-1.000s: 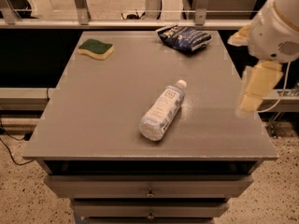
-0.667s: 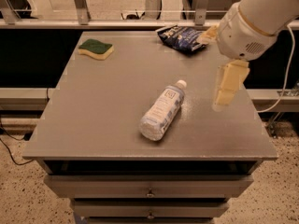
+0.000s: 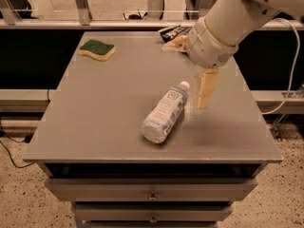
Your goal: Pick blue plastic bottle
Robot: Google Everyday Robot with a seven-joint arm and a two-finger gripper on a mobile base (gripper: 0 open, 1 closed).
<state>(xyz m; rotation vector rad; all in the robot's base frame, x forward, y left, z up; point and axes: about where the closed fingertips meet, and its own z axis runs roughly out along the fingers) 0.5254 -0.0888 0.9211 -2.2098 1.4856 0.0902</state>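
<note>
The blue plastic bottle (image 3: 164,113) is lying on its side toward the front of the grey table (image 3: 95,118), its white cap pointing away to the back right. Just beyond it my claw (image 3: 187,75) is hovering, spread wide and gripping nothing, with one tan finger (image 3: 207,88) hanging down just beside the cap, apart from it. Farther back, a green-and-yellow sponge (image 3: 97,49) is sitting at the back left, and a dark snack bag (image 3: 173,31) is showing behind my wrist.

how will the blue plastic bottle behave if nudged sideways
Lying on its side on the table, the blue plastic bottle likely rolls. It looks clear, possibly empty, so probably light and squashy. The tool hangs just beside its cap.
</note>
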